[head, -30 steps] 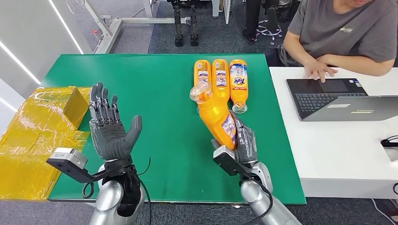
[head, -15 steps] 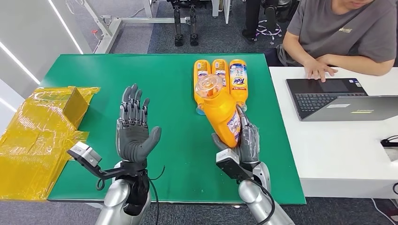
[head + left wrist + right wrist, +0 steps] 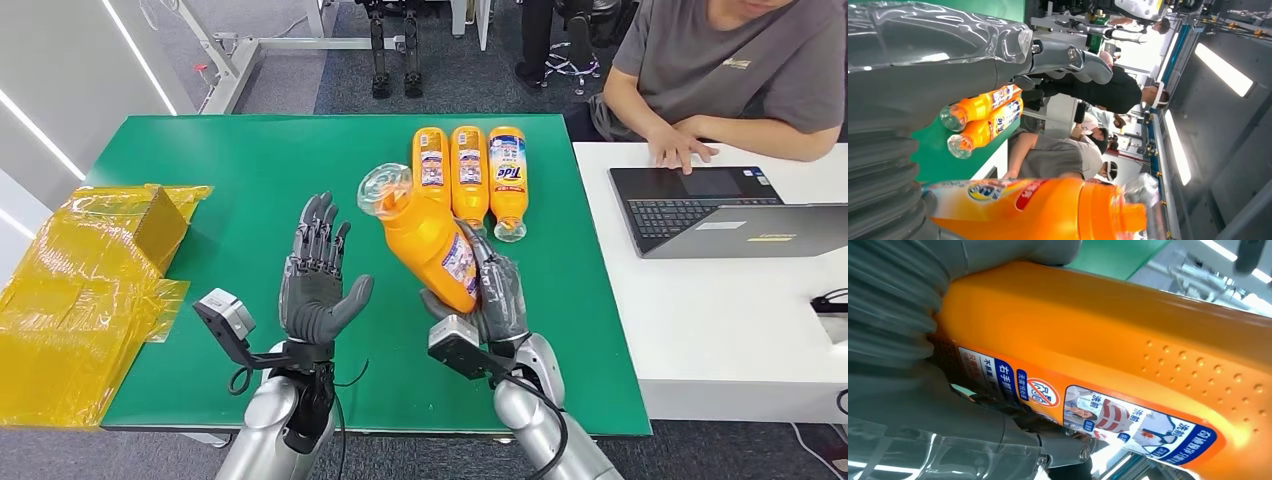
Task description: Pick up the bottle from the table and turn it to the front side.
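My right hand grips an orange detergent bottle by its base, above the green table. The bottle leans up and to the left, its clear cap uppermost. In the right wrist view its orange side and blue label lie against my palm. My left hand is raised just left of the bottle, palm toward it, fingers spread and holding nothing. In the left wrist view the held bottle lies close beside that hand.
Three more orange bottles lie side by side at the table's far middle. Yellow plastic wrap and a box cover the left end. A person sits at a white desk on the right with a laptop.
My left hand has moved right, from near the yellow wrap to beside the bottle. My right hand has shifted left, and the bottle still leans up and to the left.
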